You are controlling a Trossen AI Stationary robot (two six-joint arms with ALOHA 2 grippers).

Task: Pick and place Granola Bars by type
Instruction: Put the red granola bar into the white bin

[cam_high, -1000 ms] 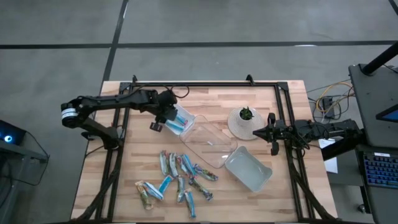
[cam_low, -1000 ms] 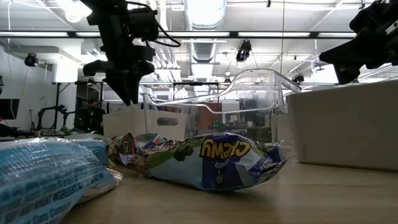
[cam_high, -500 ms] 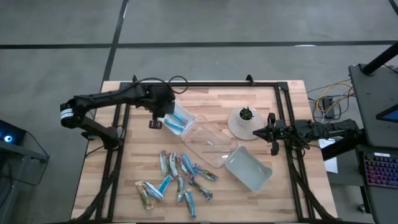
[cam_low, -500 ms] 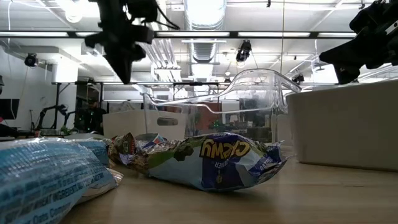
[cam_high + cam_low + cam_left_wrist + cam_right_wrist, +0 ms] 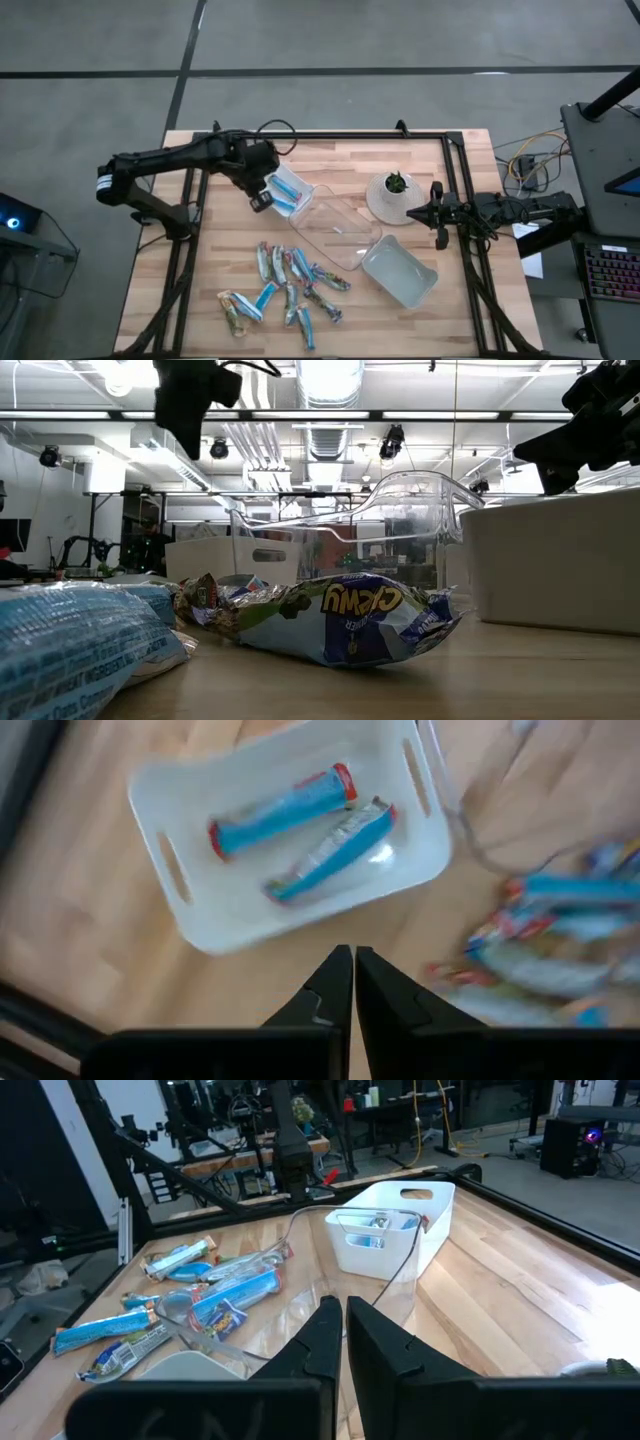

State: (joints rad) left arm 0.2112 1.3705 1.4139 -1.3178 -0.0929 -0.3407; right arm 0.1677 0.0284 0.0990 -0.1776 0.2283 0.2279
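From above, my left gripper (image 5: 262, 201) hangs just beside the small white bin (image 5: 291, 193), jaws clenched on nothing. 2 blue granola bars (image 5: 287, 192) lie in that bin, side by side, their long axes running along the bin's length, so I judge this bin is for the blue type. The loose pile of bars (image 5: 287, 287) sits nearer the front edge, well apart from the bin, bars fanned at mixed angles. My right gripper (image 5: 437, 215) waits at the right edge beside the potted plant (image 5: 396, 184).

At table height, a "Chewy" bar (image 5: 345, 619) lies flat, long axis across the view, in front of the clear tray (image 5: 405, 510).

Past my left wrist, closed fingertips (image 5: 352, 965) point at the bin; the blue bar (image 5: 282, 810) and silvery-blue bar (image 5: 333, 850) lie roughly parallel, slanted the same way.

Past my right wrist, my fingers (image 5: 345, 1325) are pressed together, empty, facing the clear tray.
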